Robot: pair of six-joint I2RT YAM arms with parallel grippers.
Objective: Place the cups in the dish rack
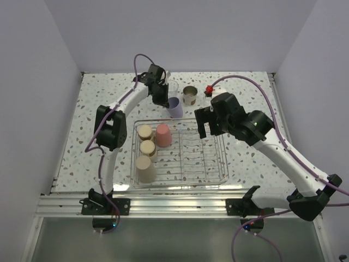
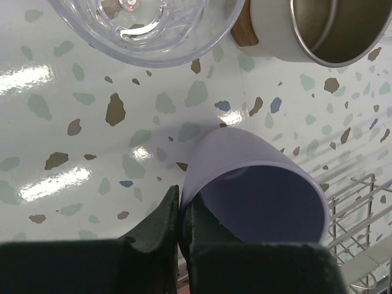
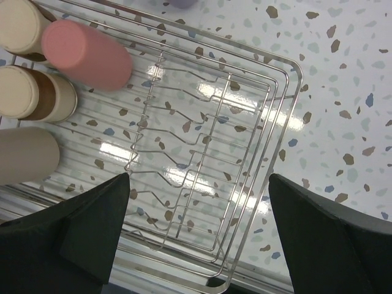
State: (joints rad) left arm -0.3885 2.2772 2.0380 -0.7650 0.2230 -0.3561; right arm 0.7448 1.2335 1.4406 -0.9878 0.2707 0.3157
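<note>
My left gripper point(image 1: 167, 100) point(image 2: 179, 214) is shut on the rim of the lavender cup point(image 1: 175, 107) point(image 2: 257, 184), one finger inside the wall and one outside. The cup stands on the table just behind the dish rack point(image 1: 180, 183). A clear cup point(image 1: 172, 87) point(image 2: 144, 24) and a metallic cup point(image 1: 189, 95) point(image 2: 318, 27) stand behind it. In the rack's left part sit a pink cup point(image 1: 163, 134) point(image 3: 86, 52), a tall tan cup point(image 1: 145, 168) point(image 3: 27, 153) and two brown cups point(image 1: 144, 131) point(image 3: 37, 92). My right gripper point(image 1: 204, 130) point(image 3: 199, 177) hangs open over the rack's right half point(image 3: 288, 122), holding nothing.
A small red object point(image 1: 208, 89) is fixed to the cable at my right wrist, above the table. White walls close in the speckled table on the left, back and right. The rack's right half holds only wire dividers point(image 3: 184, 122).
</note>
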